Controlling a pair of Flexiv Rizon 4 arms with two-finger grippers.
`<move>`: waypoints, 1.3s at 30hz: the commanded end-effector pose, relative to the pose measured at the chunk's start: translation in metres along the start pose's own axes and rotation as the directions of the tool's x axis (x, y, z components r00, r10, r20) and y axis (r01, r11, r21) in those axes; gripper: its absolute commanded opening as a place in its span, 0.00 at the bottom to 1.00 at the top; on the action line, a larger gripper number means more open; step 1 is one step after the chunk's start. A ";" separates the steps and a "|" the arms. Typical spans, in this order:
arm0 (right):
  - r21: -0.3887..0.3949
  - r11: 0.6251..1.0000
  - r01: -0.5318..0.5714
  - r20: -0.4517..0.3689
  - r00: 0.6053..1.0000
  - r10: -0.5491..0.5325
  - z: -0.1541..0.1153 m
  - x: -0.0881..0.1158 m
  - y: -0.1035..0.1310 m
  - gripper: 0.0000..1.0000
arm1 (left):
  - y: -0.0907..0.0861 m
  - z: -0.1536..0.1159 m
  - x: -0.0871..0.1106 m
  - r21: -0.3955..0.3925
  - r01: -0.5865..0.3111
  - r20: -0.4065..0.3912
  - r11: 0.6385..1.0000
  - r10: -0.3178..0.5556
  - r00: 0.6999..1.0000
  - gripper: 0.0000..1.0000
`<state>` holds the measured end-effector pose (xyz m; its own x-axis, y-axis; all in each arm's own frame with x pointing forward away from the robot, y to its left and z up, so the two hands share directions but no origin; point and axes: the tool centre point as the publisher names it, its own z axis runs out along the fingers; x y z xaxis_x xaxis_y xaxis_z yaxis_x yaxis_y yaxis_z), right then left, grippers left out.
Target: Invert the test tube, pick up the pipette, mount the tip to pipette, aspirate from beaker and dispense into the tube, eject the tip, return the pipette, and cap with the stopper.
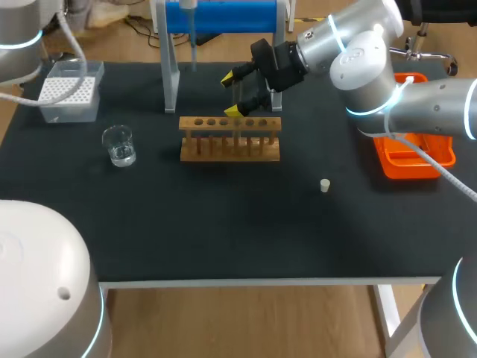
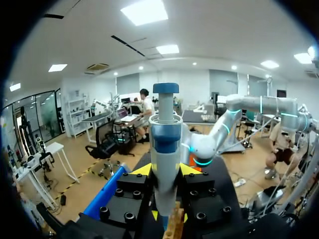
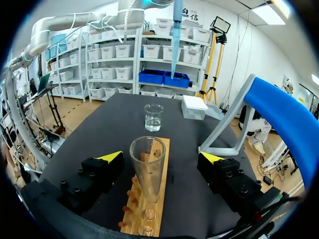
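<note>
A clear test tube [image 3: 148,167] stands upright, mouth up, in the wooden rack [image 1: 229,140]. My right gripper [image 1: 232,93] is open around the tube [image 1: 240,104], its yellow-tipped fingers [image 3: 110,157] wide apart and touching nothing. My left gripper [image 2: 165,172] is shut on the blue-and-white pipette [image 2: 164,144], held upright above the table's far side. In the head view only the pipette's thin lower end [image 1: 191,33] shows. The pipette [image 3: 175,35] hangs beyond the beaker [image 3: 153,117]. The beaker [image 1: 119,145] holds a little water. A small white stopper [image 1: 325,185] lies right of the rack.
A tip box [image 1: 71,91] sits at the far left corner. The pipette stand [image 1: 171,67] with its blue bar rises behind the rack. An orange tray [image 1: 414,153] lies at the right edge. The rack's other holes hold nothing.
</note>
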<state>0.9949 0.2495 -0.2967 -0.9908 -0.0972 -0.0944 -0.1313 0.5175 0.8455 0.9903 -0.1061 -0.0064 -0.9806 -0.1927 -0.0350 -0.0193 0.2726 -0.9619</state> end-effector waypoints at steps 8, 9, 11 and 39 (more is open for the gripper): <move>0.003 1.000 -0.001 -0.004 1.000 0.001 -0.001 -0.001 0.000 1.00 | -0.011 0.042 0.003 0.024 0.022 -0.073 0.999 -0.020 0.997 0.00; 0.003 1.000 -0.001 -0.004 1.000 0.001 -0.001 -0.001 0.000 1.00 | -0.012 0.044 0.004 0.024 0.023 -0.075 0.999 -0.021 0.997 0.00; 0.003 1.000 -0.001 -0.004 1.000 0.001 -0.001 -0.001 0.000 1.00 | -0.014 0.047 0.006 0.026 0.023 -0.082 0.999 -0.021 0.996 0.00; 0.003 1.000 -0.001 -0.004 1.000 0.001 -0.001 -0.001 0.000 1.00 | -0.020 0.049 0.012 0.044 0.020 -0.074 0.999 -0.017 0.997 0.00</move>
<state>0.9949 0.2495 -0.2967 -0.9908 -0.0972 -0.0944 -0.1314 0.5176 0.8455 0.9890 -0.1605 -0.0015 -0.9923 -0.1236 0.0012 -0.0293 0.2255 -0.9738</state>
